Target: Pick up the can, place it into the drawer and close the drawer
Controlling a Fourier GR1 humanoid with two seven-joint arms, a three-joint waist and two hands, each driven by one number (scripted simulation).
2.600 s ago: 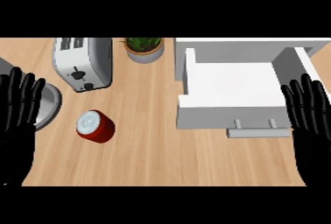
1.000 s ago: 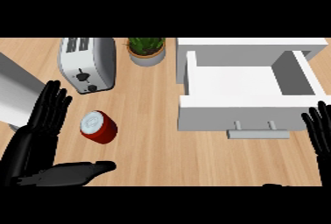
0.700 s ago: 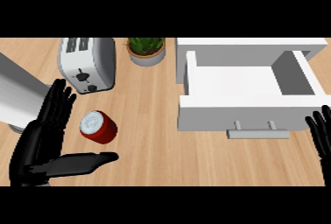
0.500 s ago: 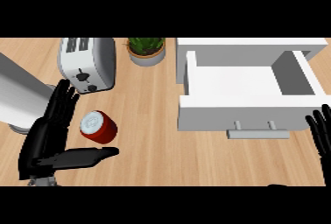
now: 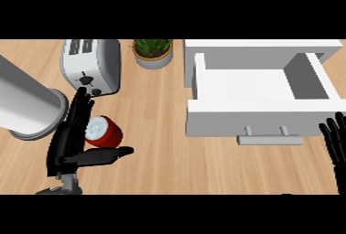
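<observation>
Light wooden counter point(image 5: 169, 169) fills my view from edge to edge. On it at upper right sits the open white box-shaped drawer point(image 5: 202, 82), pulled toward me. Its inside shows a white floor and a grey right wall, and a pale bar handle point(image 5: 270, 140) sticks out from its front panel.

At the left a big grey metal cylinder point(image 5: 27, 107) stands upright, cut off by the edge, so I cannot tell what it is. Behind it stands a silver two-slot toaster point(image 5: 91, 59), with a green plant in a grey pot point(image 5: 154, 52) just beside it.

The small red can with a pale lid point(image 5: 107, 133) stands upright on the counter, well apart from the drawer and near the toaster's front. My left hand point(image 5: 66, 141) has straight fingers along the can's left side, hiding that edge. Its thumb point(image 5: 101, 155) stretches out just below the can, so nothing is grasped. My right hand point(image 5: 335, 144) rests at the right edge with fingers up and relaxed, partly cut off.
</observation>
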